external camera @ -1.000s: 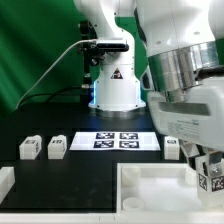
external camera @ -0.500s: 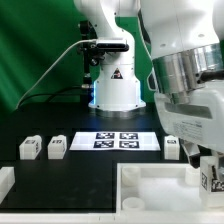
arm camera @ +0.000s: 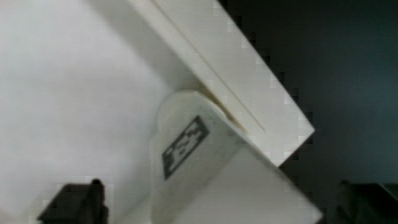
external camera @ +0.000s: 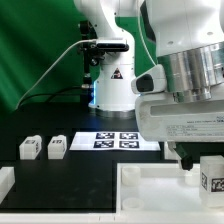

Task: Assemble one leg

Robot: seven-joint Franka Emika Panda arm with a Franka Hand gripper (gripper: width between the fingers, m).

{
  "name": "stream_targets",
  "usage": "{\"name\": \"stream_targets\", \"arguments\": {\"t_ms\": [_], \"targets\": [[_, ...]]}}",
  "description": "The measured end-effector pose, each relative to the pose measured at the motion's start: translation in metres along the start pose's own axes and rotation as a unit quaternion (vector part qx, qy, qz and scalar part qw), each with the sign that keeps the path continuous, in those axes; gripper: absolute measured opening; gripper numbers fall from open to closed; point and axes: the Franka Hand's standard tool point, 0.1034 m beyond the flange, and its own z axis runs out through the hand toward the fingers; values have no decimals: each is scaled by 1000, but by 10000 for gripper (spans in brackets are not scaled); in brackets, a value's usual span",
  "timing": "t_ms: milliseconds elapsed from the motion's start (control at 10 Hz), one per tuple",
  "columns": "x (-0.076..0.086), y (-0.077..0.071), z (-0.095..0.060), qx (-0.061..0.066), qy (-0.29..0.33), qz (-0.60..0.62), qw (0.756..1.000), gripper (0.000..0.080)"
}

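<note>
The black worktop [external camera: 90,165] carries an outer leg [external camera: 28,148] and an inner leg [external camera: 57,147] side by side at the exterior view's left. The marker board [external camera: 115,140] lies beside them, and a white panel [external camera: 150,190] sits nearer the camera.

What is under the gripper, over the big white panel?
A tagged white leg by the panel's edge, below the open gripper. Where its base rests cannot be seen.

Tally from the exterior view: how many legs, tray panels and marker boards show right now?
legs: 3
tray panel: 1
marker board: 1
Total: 5
</note>
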Motion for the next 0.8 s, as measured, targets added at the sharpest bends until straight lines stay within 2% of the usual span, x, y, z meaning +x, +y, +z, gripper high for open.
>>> {"name": "stream_targets", "arguments": {"t_ms": [100,200,300,400,500,700,800], "targets": [[0,0,0,-4,0,-65,998,649],[-3,0,2,-28,-9,-187,982,649],[-1,-1,2,-31,-11,-229,973,649],[0,-1,2,-30,-10,-227,973,581],[-1,-1,3,-30,-10,-227,973,581],[-2,-2,3,-27,-9,-139,990,307],[-1,-1,3,-27,-8,-106,994,307]]}}
